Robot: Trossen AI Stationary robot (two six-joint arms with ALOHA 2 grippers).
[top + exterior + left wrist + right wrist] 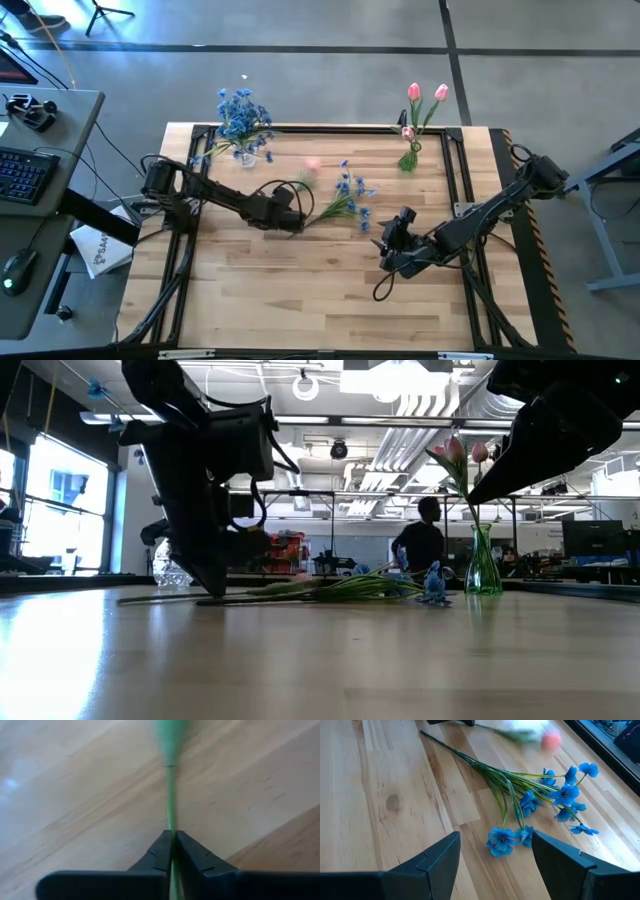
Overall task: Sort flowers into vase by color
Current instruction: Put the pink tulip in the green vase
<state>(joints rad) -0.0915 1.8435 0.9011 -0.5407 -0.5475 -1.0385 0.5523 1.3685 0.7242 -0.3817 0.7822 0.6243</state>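
My left gripper (297, 222) sits at mid-table, shut on the thin green stem of a pink tulip whose blurred head (312, 165) lies toward the far edge. A spray of small blue blossoms (350, 195) rests flat on the wood just right of it, its stem end pointing at the left gripper. My right gripper (496, 836) is open and hovers on the near-right side of the blue spray (545, 795), touching nothing. A clear vase of blue flowers (243, 150) stands far left. A green vase (408, 158) holding pink tulips stands far right. My left gripper pinches the tulip's stem (171, 820) between its two shut fingertips (162, 847). The stem runs straight on from the tips toward a thicker, blurred green part. In the low view the fingers (212, 588) point down with their tips at the tabletop. Whether the tulip is clear of the wood cannot be told.
A black frame (470, 190) borders the wooden top along its left, far and right sides. Bare wood fills the near half. A desk with a keyboard (25, 170) stands left of the table. In the low view a person (420, 545) shows far behind the table.
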